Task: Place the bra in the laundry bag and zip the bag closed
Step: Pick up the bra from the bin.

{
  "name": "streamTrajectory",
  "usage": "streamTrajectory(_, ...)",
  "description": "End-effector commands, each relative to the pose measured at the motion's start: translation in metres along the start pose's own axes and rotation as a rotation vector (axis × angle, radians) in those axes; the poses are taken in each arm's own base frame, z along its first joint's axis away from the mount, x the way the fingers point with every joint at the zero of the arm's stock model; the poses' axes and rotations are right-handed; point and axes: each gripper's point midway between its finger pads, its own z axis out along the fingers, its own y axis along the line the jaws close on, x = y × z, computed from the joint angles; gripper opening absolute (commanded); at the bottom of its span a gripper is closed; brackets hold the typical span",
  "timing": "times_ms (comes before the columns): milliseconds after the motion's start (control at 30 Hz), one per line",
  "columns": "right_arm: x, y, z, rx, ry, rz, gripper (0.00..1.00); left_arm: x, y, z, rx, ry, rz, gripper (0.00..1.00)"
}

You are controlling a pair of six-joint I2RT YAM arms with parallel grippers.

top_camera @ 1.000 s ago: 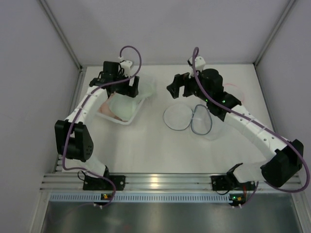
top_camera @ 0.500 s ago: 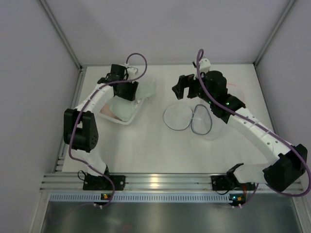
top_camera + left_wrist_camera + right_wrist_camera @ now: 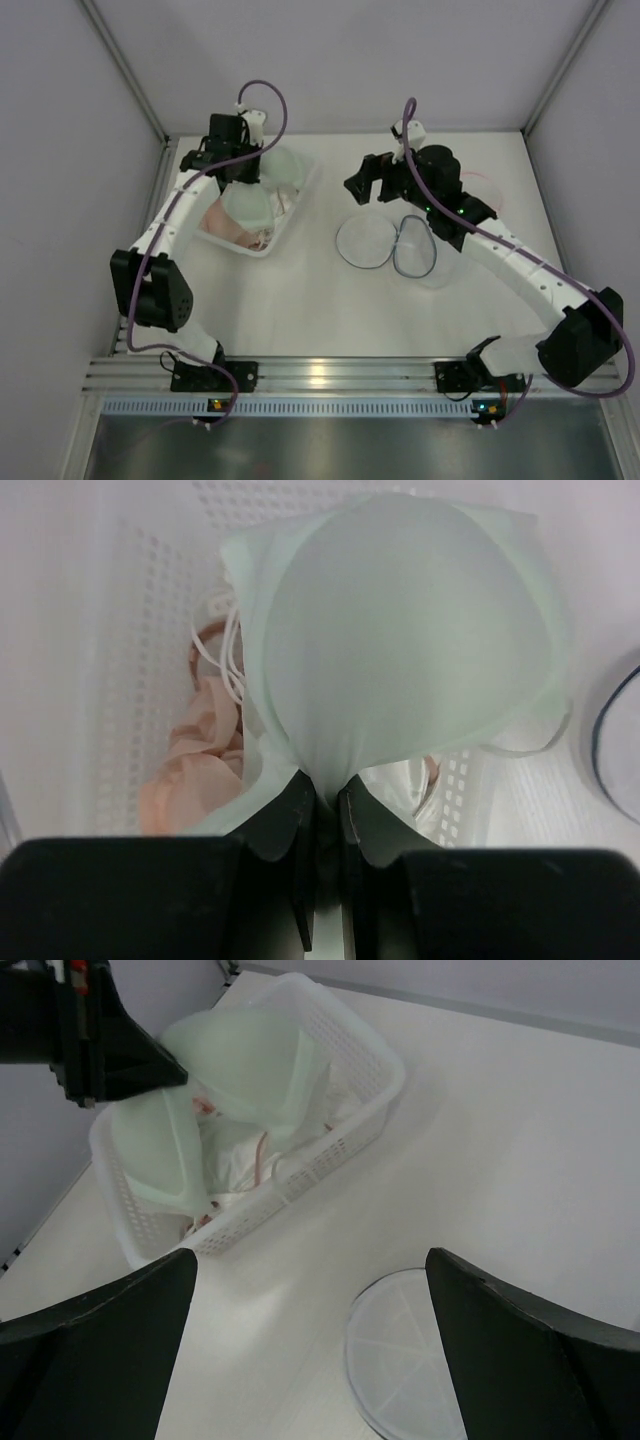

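Observation:
A pale green bra point(image 3: 410, 650) hangs over the white perforated basket point(image 3: 130, 630), pinched at its middle by my left gripper point(image 3: 322, 785), which is shut on it. From above, the bra point(image 3: 262, 190) is lifted at the basket's point(image 3: 265, 245) far end under the left gripper point(image 3: 240, 170). The round mesh laundry bag point(image 3: 385, 243) lies opened flat in two halves on the table. My right gripper point(image 3: 365, 180) hovers open just behind it, holding nothing. In the right wrist view the bra point(image 3: 245, 1065) and the bag point(image 3: 405, 1360) both show, with the right gripper point(image 3: 310, 1260) wide open.
A peach-pink garment point(image 3: 195, 770) and white straps lie in the basket beneath the bra. The basket point(image 3: 360, 1090) stands at the back left. Grey walls enclose the table on three sides.
My left gripper has shut on the bra and raised it, uncovering the pink garment below. The right gripper swung slightly right and back, staying open.

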Motion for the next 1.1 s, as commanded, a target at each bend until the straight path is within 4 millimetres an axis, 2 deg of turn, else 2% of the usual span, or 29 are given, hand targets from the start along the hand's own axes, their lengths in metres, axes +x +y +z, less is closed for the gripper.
streamTrajectory(0,-0.025,0.023,0.013,-0.13,-0.095,0.019,0.99,-0.077,0.008,-0.08,-0.045,-0.273,-0.033,0.02)
streamTrajectory(33,-0.031,0.028,0.014,-0.157,-0.112,0.009,0.99,-0.089,0.008,-0.099,-0.048,-0.322,-0.033,0.02)
streamTrajectory(133,-0.046,0.04,0.021,-0.229,-0.176,-0.066,1.0,-0.103,0.008,-0.126,-0.049,-0.389,-0.026,0.04)
streamTrajectory(167,-0.056,0.044,0.023,-0.248,-0.226,-0.103,0.99,-0.107,0.007,-0.132,-0.047,-0.405,-0.029,0.05)
streamTrajectory(300,-0.07,0.069,0.029,-0.298,-0.328,-0.283,0.99,-0.107,0.001,-0.136,-0.009,-0.386,-0.056,0.05)
streamTrajectory(333,-0.084,0.073,0.029,-0.281,-0.387,-0.343,0.99,-0.105,-0.001,-0.134,-0.002,-0.374,-0.063,0.05)
streamTrajectory(400,-0.086,0.086,0.034,-0.282,-0.435,-0.455,0.99,-0.101,-0.003,-0.129,0.013,-0.349,-0.07,0.05)
streamTrajectory(433,-0.095,0.089,0.035,-0.256,-0.478,-0.486,0.99,-0.099,-0.004,-0.127,0.017,-0.34,-0.07,0.05)
streamTrajectory(633,-0.097,0.124,0.043,-0.2,-0.58,-0.755,0.99,-0.095,-0.014,-0.124,0.071,-0.312,-0.122,0.05)
streamTrajectory(667,-0.088,0.132,0.05,-0.214,-0.572,-0.781,0.99,-0.095,-0.017,-0.124,0.083,-0.31,-0.128,0.05)
streamTrajectory(733,-0.092,0.138,0.056,-0.209,-0.586,-0.837,0.99,-0.096,-0.022,-0.125,0.114,-0.312,-0.129,0.05)
streamTrajectory(767,-0.083,0.14,0.066,-0.215,-0.57,-0.86,0.99,-0.096,-0.024,-0.126,0.122,-0.308,-0.135,0.05)
streamTrajectory(833,-0.087,0.145,0.072,-0.199,-0.586,-0.921,0.99,-0.095,-0.027,-0.128,0.137,-0.305,-0.138,0.05)
streamTrajectory(900,-0.08,0.15,0.083,-0.197,-0.581,-0.972,0.99,-0.092,-0.03,-0.129,0.154,-0.296,-0.143,0.05)
streamTrajectory(1067,-0.08,0.16,0.103,-0.188,-0.584,-1.053,0.93,-0.082,-0.031,-0.131,0.155,-0.275,-0.144,0.05)
